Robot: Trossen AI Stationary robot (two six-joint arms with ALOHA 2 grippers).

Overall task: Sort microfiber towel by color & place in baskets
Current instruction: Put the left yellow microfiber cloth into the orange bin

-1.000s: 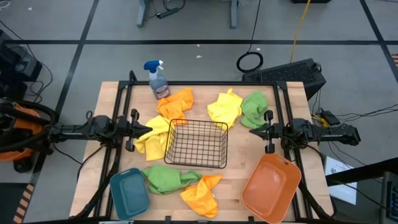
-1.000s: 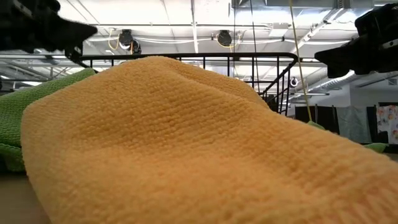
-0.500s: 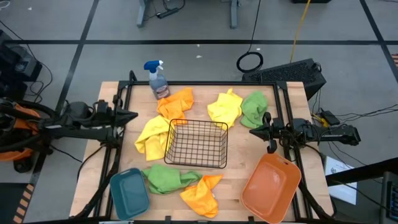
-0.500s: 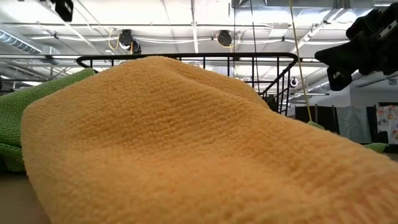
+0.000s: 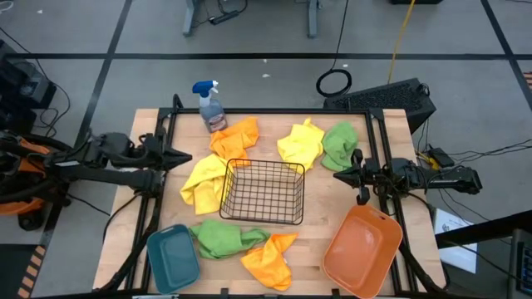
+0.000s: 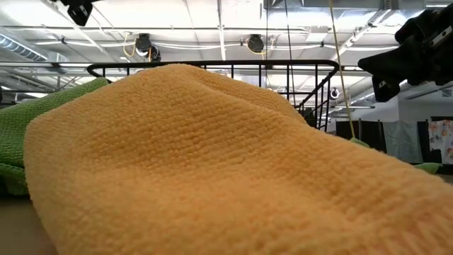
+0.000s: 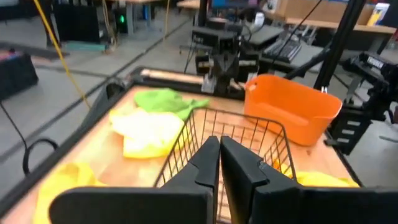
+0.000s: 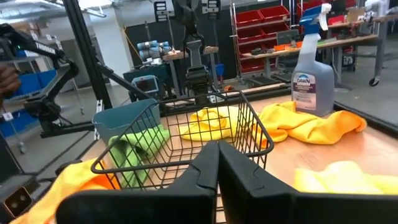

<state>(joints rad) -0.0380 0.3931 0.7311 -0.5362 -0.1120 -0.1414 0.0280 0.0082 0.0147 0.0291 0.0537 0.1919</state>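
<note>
Along the near edge of the wooden surface (image 5: pixel 166 124): a small teal plastic tub (image 5: pixel 173 257) at the left corner, a larger orange plastic tub (image 5: pixel 362 253) at the right corner with its long axis slanting from the near edge up toward the right edge. Between them, a crumpled green microfiber towel (image 5: pixel 220 238) stretched roughly parallel to the near edge and touching a bunched orange microfiber towel (image 5: pixel 270 259), which fills most of the low view.

Likely soft, light and limp, with nothing stiff to lever on; best pinched on a raised fold or ridge near the middle, not a flat hem, and lifted high enough that trailing corners clear the tub walls.

At mid-surface: a black wire-mesh rectangular basket (image 5: pixel 262 191), long side parallel to the near edge, with a rumpled yellow microfiber towel (image 5: pixel 204 178) touching its left side and running diagonally toward the far right.

Level with the basket: left gripper (image 5: pixel 184 157) above the left edge, fingers pressed together on nothing; right gripper (image 5: pixel 339 176) near the right edge, likewise closed and empty.

Toward the far edge: a second orange towel (image 5: pixel 235 137), a second yellow towel (image 5: pixel 301 145) touching a second green towel (image 5: pixel 338 144), and a blue-capped spray bottle (image 5: pixel 209 105) upright at the far left.
</note>
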